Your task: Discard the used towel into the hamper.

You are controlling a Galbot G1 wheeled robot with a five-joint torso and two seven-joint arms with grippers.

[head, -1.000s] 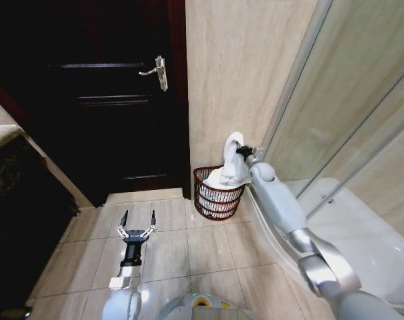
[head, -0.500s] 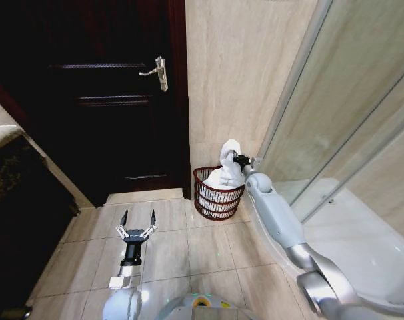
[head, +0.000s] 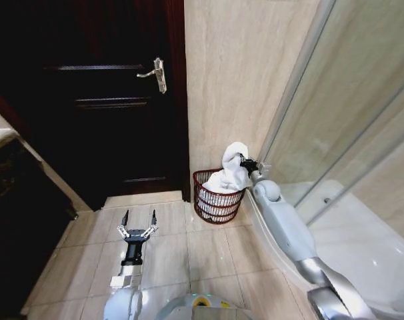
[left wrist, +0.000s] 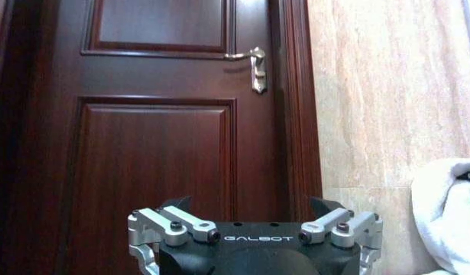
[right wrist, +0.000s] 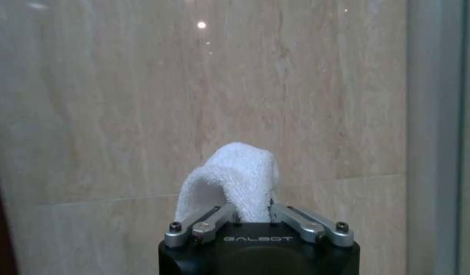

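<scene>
the right claw [head: 245, 162] pinches a fold of the white towel [head: 233, 170], whose lower end drapes into the hamper [head: 215, 197] by the wall. soft and limp, it looks best held by a bunched fold. the left claw [head: 137, 228] hangs open over the floor.

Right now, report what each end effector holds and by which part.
Right end effector grips the white towel at its bunched top fold, above the hamper. Left end effector open, holding nothing.

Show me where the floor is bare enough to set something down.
Bare tile lies between the open left gripper and the hamper, and in front of the door. It is crowded at the hamper, where the right gripper pinches the towel between wall and shower glass.
</scene>
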